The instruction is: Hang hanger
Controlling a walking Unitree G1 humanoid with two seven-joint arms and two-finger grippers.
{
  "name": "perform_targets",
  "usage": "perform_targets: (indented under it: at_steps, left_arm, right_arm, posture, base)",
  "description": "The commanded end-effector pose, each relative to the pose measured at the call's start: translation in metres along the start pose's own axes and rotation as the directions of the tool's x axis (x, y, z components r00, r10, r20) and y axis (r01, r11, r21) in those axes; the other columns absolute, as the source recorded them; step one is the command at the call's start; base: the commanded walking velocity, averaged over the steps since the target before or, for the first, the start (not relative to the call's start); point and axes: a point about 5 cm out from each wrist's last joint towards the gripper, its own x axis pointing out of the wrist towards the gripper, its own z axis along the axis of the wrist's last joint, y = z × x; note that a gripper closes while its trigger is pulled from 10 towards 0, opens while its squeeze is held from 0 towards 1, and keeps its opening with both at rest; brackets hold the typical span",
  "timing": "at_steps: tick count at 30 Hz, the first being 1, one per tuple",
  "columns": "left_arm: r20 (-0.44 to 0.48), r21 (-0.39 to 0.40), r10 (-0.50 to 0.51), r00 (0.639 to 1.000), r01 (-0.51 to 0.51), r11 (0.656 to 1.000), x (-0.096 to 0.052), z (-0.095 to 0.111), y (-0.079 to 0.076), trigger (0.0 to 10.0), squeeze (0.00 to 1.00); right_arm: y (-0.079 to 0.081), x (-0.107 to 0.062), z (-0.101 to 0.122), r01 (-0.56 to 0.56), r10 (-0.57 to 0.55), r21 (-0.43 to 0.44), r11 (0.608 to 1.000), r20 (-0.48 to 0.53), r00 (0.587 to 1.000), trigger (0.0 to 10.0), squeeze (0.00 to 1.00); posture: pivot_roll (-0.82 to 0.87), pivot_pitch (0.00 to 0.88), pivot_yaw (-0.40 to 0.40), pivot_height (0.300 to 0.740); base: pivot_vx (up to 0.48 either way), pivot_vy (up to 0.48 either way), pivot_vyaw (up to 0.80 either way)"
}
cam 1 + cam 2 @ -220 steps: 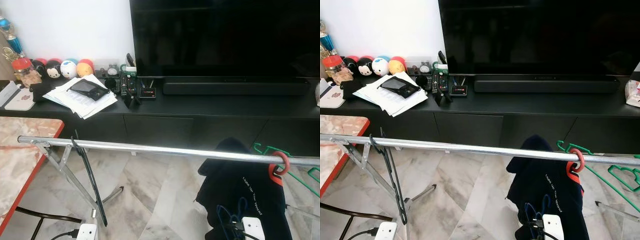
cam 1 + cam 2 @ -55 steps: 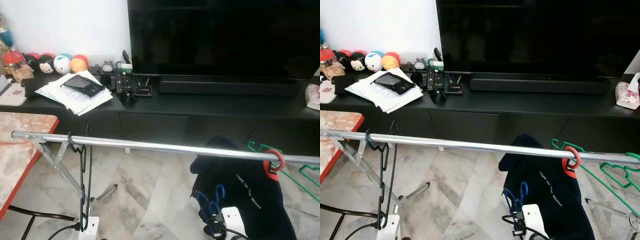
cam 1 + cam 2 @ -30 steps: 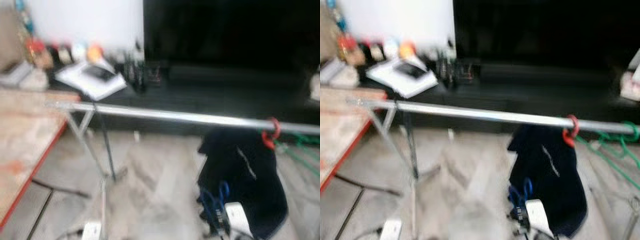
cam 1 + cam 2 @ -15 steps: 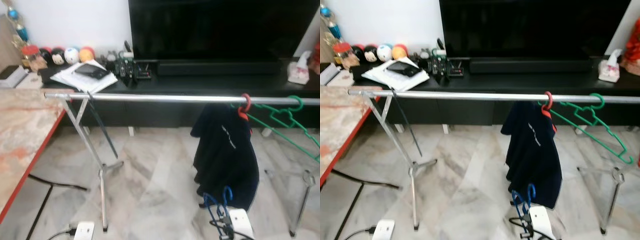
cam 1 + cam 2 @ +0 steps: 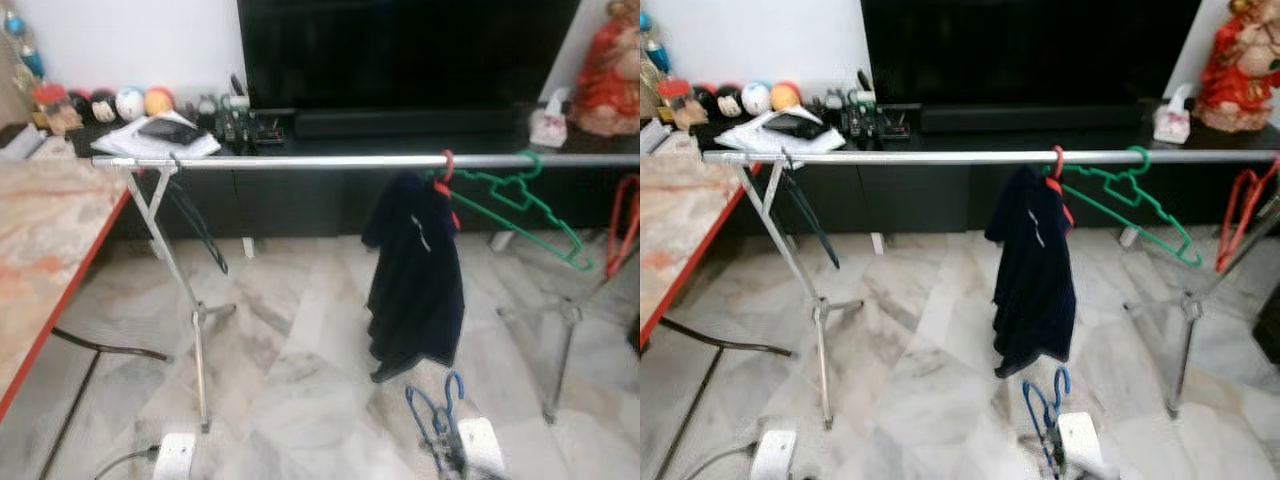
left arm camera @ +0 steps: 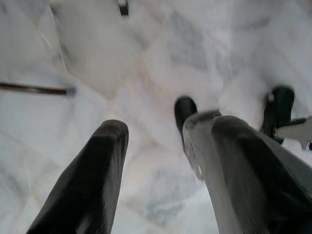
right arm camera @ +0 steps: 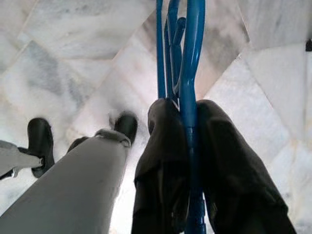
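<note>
A rail (image 5: 940,157) runs left to right before the TV cabinet (image 5: 940,190); on it hang a garment (image 5: 1032,270) near the middle and a hanger (image 5: 1120,205) just right of it, a table (image 5: 675,230) at left

A silver rail (image 5: 940,157) carried a black hanger (image 5: 805,222) near its left end, a dark garment (image 5: 1032,285) on a red hanger (image 5: 1057,170) mid-rail, then a green hanger (image 5: 1130,208). Its legs stood on the marble floor (image 5: 930,380).

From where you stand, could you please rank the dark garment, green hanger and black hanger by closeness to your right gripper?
1. Dark garment, just beyond the right gripper holding the blue hanger.
2. Green hanger, on the rail's right part.
3. Black hanger, at the far left end.
</note>
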Motion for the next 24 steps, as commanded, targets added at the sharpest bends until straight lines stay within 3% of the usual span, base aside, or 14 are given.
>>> perform_targets:
  at_steps: [1,8,24]
  left_arm:
    - [-0.021,0.007,-0.006,1.0,0.006,1.0,0.0,-0.007,-0.006,10.0,0.0]
    - [-0.021,0.005,-0.005,1.0,0.005,1.0,-0.001,-0.011,-0.007,10.0,0.0]
    - [0.026,0.002,0.001,1.0,-0.001,1.0,0.0,0.004,0.001,10.0,0.0]
  right_arm:
    - [-0.004,0.0,0.007,0.012,-0.012,-0.002,1.0,0.022,1.0,10.0,0.0]
    - [-0.002,0.001,0.01,0.009,-0.009,-0.004,1.0,0.03,1.0,10.0,0.0]
    - [0.01,0.005,0.023,-0.008,0.007,0.014,1.0,0.049,0.999,10.0,0.0]
  posture:
    - [-0.05,0.016,-0.031,0.74]
    - [-0.05,0.016,-0.031,0.74]
    - [-0.05,0.021,-0.033,0.74]
  base:
    - [-0.289,0.0,0.0]
    - [-0.288,0.0,0.0]
    - [0.0,0.0,-0.05]
